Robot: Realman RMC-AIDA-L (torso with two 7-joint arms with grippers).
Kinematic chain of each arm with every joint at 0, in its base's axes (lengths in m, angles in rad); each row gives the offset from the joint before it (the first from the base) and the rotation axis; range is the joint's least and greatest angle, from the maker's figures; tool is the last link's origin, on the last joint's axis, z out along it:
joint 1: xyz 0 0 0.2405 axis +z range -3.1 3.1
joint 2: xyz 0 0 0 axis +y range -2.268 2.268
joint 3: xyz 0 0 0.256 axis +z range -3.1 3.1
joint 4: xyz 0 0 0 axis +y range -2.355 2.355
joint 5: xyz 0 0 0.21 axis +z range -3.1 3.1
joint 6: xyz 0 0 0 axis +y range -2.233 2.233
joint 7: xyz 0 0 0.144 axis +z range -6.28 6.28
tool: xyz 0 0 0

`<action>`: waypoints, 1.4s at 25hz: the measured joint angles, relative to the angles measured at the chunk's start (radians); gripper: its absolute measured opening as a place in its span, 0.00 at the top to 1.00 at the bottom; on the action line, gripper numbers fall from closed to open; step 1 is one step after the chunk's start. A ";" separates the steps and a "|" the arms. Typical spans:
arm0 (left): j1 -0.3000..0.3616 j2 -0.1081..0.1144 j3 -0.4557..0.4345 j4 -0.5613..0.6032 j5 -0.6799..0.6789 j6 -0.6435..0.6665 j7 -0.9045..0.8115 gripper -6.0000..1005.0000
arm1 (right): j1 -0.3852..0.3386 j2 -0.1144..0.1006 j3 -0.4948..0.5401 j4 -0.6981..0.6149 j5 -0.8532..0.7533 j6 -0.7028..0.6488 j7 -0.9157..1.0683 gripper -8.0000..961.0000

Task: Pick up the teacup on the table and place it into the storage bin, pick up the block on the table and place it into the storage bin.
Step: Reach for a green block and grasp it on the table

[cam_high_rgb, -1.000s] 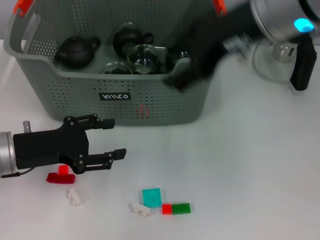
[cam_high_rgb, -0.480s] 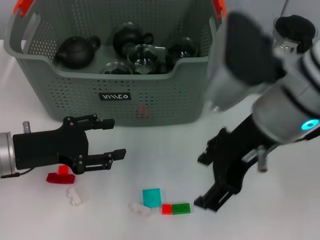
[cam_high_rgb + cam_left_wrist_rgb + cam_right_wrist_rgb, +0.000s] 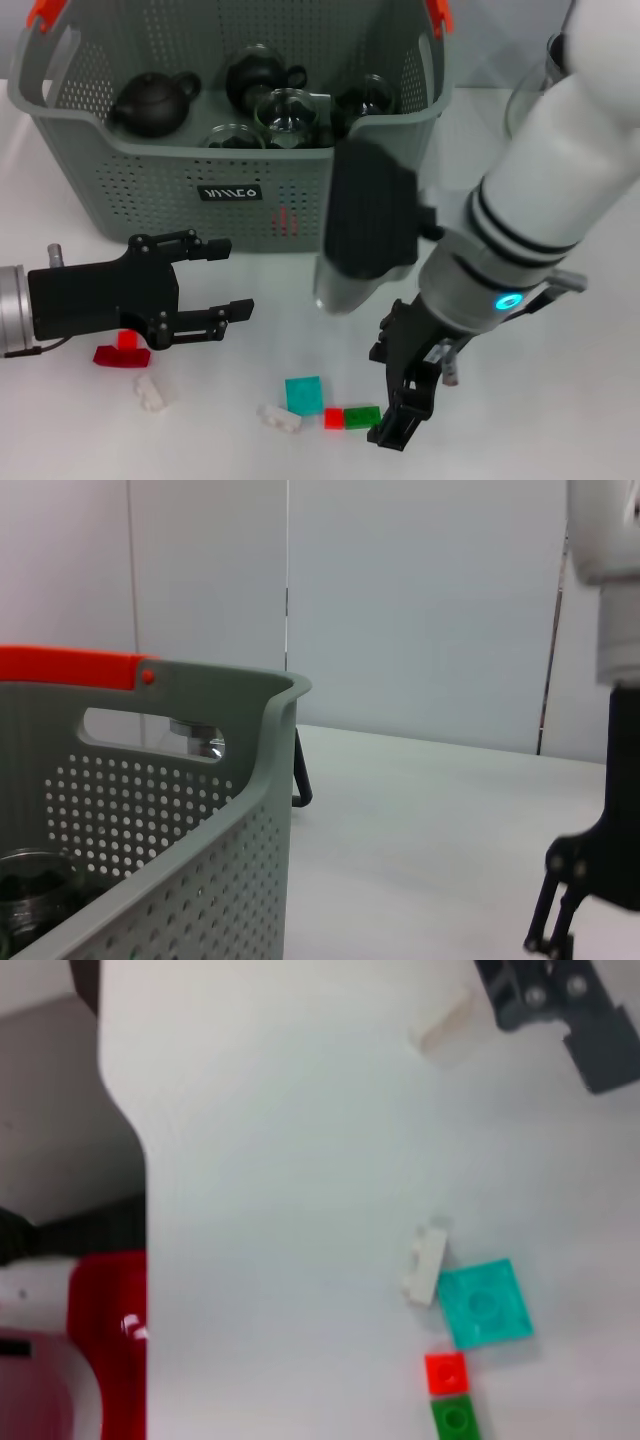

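Note:
The grey storage bin (image 3: 300, 205) stands at the back of the table and holds dark teapots and glass teacups (image 3: 288, 112). Near the front edge lie a teal block (image 3: 303, 393), a red block (image 3: 334, 418), a green block (image 3: 362, 416) and a white block (image 3: 279, 417). My right gripper (image 3: 380, 395) hangs open just right of the green block, with nothing between its fingers. The right wrist view shows the same teal block (image 3: 485, 1303), red block (image 3: 445, 1372) and green block (image 3: 455, 1420). My left gripper (image 3: 228, 280) is open and low at the left, in front of the bin.
A dark red piece (image 3: 121, 352) and a white piece (image 3: 151, 393) lie under the left arm. A glass vessel (image 3: 525, 100) stands at the back right, mostly hidden by my right arm. The bin's grey wall fills the left wrist view's near side.
My right arm has swung from over the bin's right side down to the table and leftward, ending by the green block. The left arm and the blocks have not moved.

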 joint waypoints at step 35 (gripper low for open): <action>0.008 -0.006 0.000 -0.007 -0.008 -0.009 0.014 0.25 | 0.036 0.007 -0.274 0.144 -0.001 0.284 0.037 0.36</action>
